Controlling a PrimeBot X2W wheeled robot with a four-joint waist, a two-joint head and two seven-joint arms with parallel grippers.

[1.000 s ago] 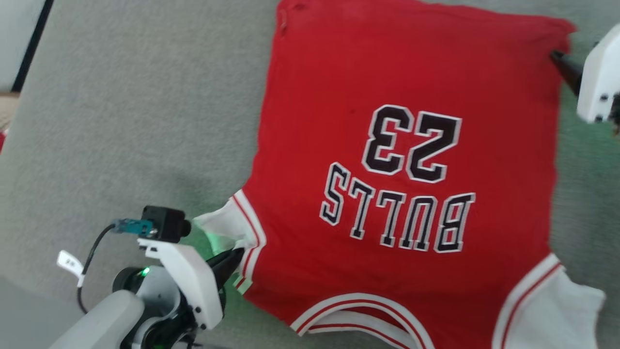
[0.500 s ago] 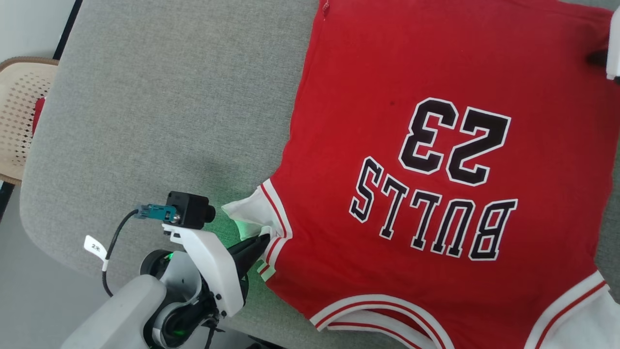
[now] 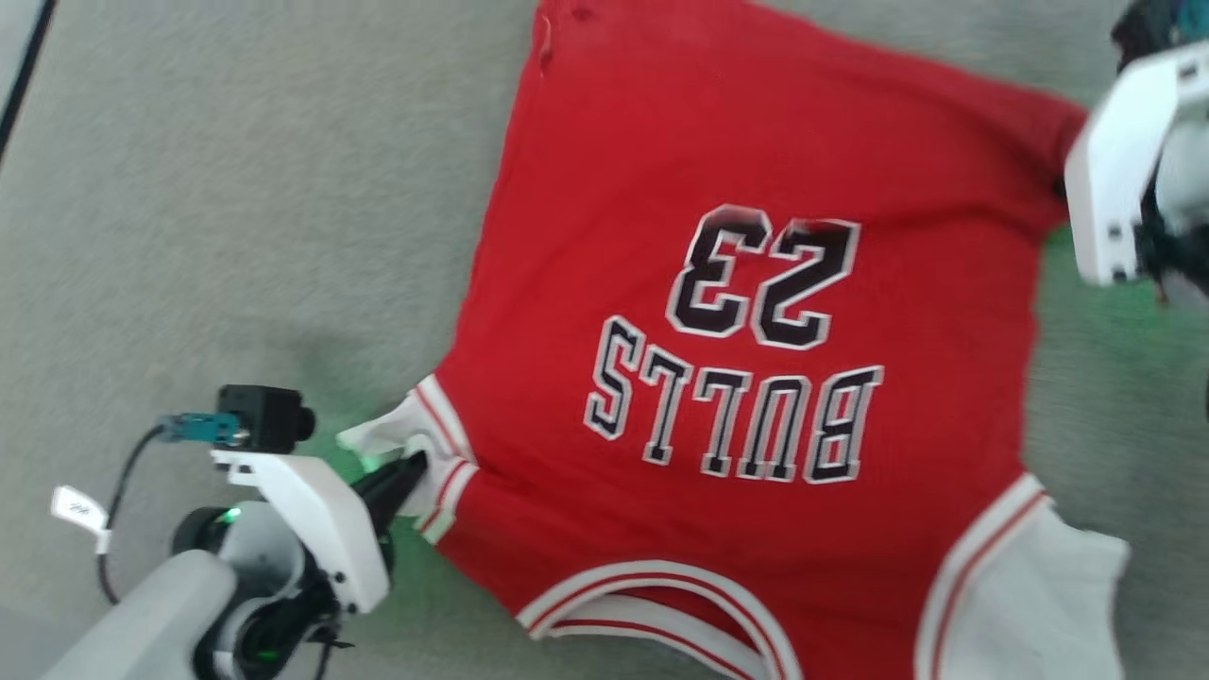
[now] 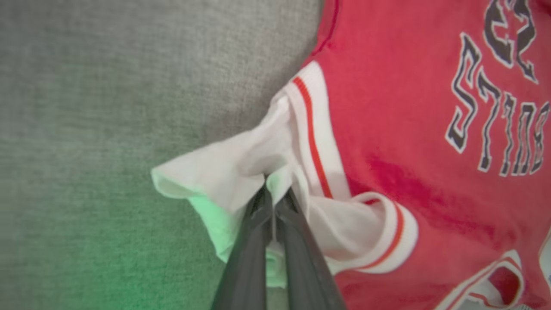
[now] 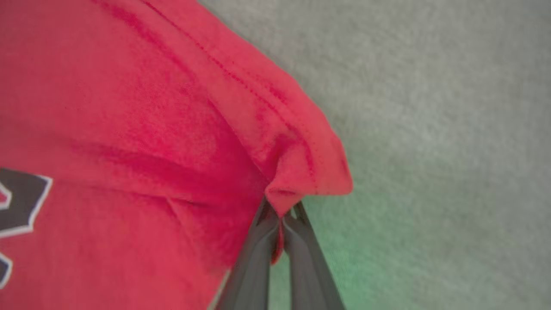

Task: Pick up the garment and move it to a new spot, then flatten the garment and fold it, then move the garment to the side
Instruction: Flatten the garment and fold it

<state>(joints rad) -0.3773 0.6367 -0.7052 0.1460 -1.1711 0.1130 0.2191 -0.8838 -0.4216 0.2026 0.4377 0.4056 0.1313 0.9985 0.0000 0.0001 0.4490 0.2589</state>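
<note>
Head cam looks steeply down on garment [image 3: 756,378]; wrist cams close in, sharing its 8 and 2 o'clock corners.

Your left gripper [image 4: 273,196] is pinched tight on the bunched-up white sleeve [image 4: 224,172] of the garment [image 4: 400,129]. The red body spreads off to the right over the grey fabric surface [image 4: 107,86], with a green glow just left of the fingers.
</note>
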